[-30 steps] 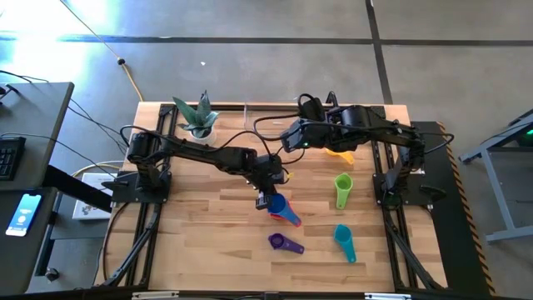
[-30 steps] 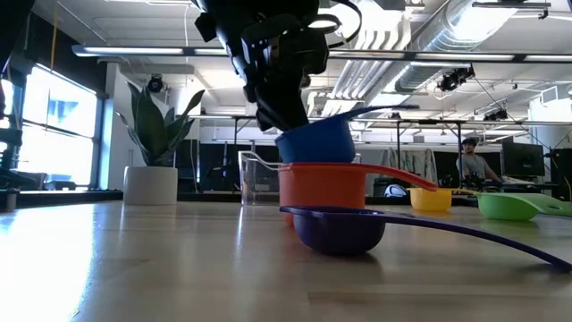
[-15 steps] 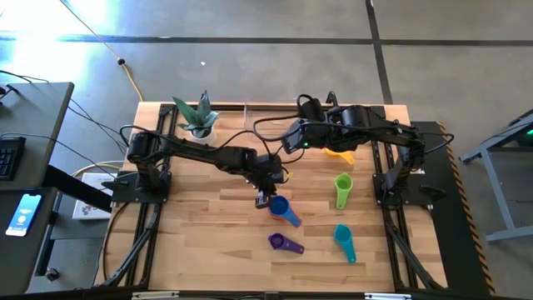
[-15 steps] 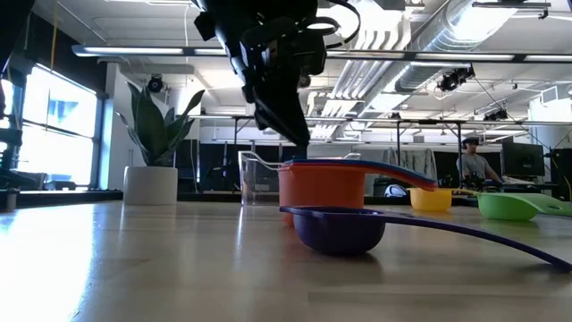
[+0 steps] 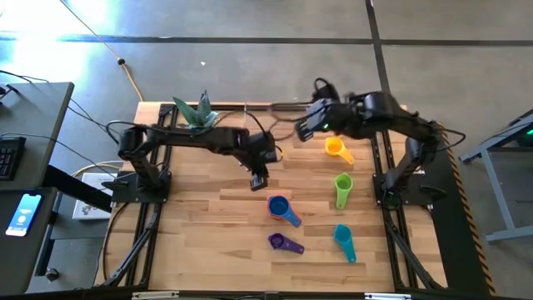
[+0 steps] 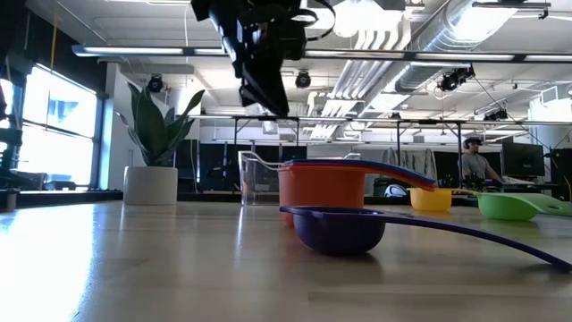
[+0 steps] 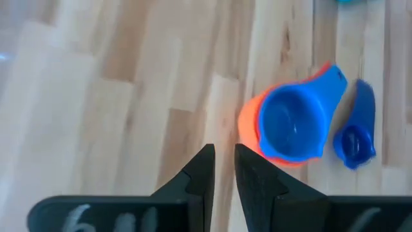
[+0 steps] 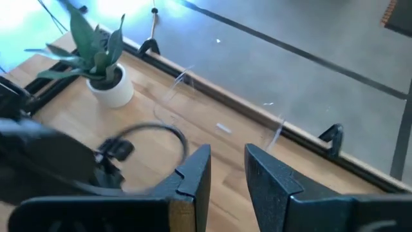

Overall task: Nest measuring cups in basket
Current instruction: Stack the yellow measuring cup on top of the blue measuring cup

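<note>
A blue cup (image 5: 278, 206) sits nested in an orange-red cup (image 6: 322, 188) near the table's middle; the left wrist view shows the blue cup (image 7: 293, 122) from above. My left gripper (image 5: 258, 181) hangs above the table just left of and beyond this stack, its fingers a narrow gap apart and holding nothing (image 7: 223, 154). The purple cup (image 5: 286, 242), teal cup (image 5: 343, 237), green cup (image 5: 342, 188) and yellow cup (image 5: 335, 148) lie apart on the table. The clear basket (image 6: 259, 176) stands at the far edge. My right gripper (image 5: 300, 131) hovers near it, open and empty (image 8: 228, 158).
A white plant pot (image 5: 198, 125) stands at the far left of the table, beside the basket (image 8: 225, 109). The purple cup (image 6: 340, 228) lies nearest the near edge, its long handle pointing right. Bare wood lies left of the stack.
My left gripper lowered the blue cup into the orange-red cup, let go of it, then rose and drew back toward the far left. The blue cup now rests nested in the stack. My right arm swung toward the table's right, uncovering the yellow cup.
</note>
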{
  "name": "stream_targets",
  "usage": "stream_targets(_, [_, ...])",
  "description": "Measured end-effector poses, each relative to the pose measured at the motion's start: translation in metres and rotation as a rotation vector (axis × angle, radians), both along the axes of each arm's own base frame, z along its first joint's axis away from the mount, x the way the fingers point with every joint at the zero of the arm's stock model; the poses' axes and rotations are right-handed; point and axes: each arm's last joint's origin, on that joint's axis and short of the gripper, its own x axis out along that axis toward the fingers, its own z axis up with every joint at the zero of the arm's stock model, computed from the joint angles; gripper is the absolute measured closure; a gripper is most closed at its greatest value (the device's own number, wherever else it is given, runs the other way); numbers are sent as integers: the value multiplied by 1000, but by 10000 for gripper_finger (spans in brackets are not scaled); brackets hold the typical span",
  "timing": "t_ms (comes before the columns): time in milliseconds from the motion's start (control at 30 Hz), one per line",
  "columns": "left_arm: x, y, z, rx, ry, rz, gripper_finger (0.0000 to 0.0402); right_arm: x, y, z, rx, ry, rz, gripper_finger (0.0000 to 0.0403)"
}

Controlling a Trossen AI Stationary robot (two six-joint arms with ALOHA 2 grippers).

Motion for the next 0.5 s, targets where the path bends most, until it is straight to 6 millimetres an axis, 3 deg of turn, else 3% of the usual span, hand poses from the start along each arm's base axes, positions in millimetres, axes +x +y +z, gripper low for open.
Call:
stream_targets(200, [-18, 20, 28, 17, -72, 54, 353, -25, -27, 8, 1, 30, -13, 316])
stream_targets(500, [-45, 48, 64, 55, -187, 148, 353, -61, -66, -29, 128, 135, -120, 316])
